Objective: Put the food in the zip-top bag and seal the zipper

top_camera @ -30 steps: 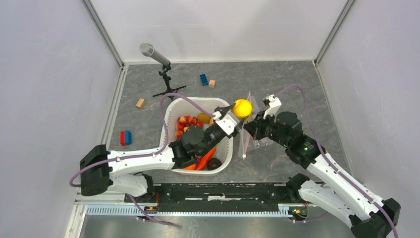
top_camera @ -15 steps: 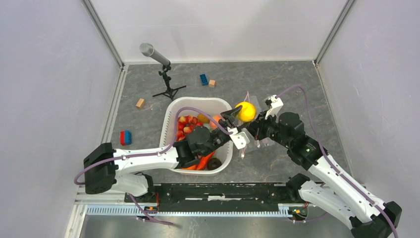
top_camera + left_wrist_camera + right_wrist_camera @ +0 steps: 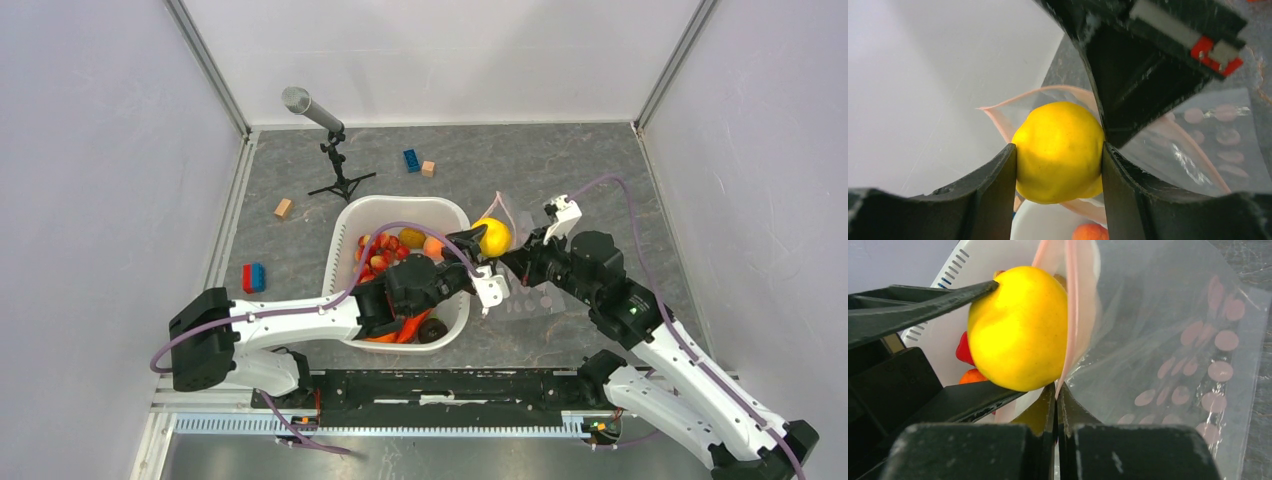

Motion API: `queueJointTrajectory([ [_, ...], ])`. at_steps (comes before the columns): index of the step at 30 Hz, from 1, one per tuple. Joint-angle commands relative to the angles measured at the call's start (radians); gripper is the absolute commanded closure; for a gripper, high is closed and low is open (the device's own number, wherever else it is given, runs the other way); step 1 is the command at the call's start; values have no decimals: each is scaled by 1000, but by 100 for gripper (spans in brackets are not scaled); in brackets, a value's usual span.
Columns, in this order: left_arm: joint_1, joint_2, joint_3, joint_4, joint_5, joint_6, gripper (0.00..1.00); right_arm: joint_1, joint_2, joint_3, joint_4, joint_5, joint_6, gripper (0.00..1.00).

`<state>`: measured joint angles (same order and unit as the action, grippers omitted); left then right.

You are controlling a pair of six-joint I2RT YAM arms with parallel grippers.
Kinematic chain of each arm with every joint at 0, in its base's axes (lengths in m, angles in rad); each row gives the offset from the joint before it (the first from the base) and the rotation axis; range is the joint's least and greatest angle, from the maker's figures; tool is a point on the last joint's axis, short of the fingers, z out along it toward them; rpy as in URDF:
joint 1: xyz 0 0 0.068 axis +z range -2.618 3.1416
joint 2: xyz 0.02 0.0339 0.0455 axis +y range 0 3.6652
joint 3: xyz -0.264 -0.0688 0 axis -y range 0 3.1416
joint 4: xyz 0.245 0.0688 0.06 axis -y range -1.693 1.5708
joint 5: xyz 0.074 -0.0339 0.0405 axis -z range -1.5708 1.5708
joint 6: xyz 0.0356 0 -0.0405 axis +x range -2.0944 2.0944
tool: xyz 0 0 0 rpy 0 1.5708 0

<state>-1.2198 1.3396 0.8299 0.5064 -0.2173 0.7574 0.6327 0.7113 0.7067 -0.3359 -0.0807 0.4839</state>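
Observation:
My left gripper [image 3: 482,243] is shut on the yellow fruit [image 3: 492,237] and holds it at the mouth of the zip-top bag [image 3: 540,290], just right of the white basin [image 3: 345,215]. In the left wrist view the yellow fruit [image 3: 1058,150] sits between both fingers, with the bag's pink zipper strip [image 3: 998,122] behind it. My right gripper [image 3: 1058,390] is shut on the bag's pink mouth edge [image 3: 1071,305] and holds it up beside the fruit [image 3: 1018,330]. The clear bag [image 3: 1188,350] with pale dots lies to the right. More food [image 3: 385,250] is in the basin.
A microphone on a small stand [image 3: 325,130] is at the back left. A blue block [image 3: 411,160] and wooden blocks [image 3: 428,168] [image 3: 283,208] lie behind the basin. A red and blue block [image 3: 252,277] lies left of it.
My left gripper has carried the yellow fruit down to the bag's mouth. My right gripper has barely moved, and still holds the bag's mouth up.

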Motion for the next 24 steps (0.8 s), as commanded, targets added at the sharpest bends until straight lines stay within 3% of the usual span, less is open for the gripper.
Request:
queueJointTrajectory([
  [1,-3,-16,17,-120,29,-6,62,2,-55,66,32,50,5,100],
  [9,1,11,153,-376,97,-150,42,2,-71,92,28,64,7,100],
  [13,3,43,231,-425,90,-249,17,2,-59,130,-39,109,-6,100],
  [16,8,65,289,-466,91,-295,9,2,-34,195,-160,208,-20,100],
  [19,9,77,343,-534,88,-325,4,2,-26,240,-245,316,-43,100],
  [24,18,-1,306,-470,100,-400,2,2,-19,242,-276,404,-44,100],
])
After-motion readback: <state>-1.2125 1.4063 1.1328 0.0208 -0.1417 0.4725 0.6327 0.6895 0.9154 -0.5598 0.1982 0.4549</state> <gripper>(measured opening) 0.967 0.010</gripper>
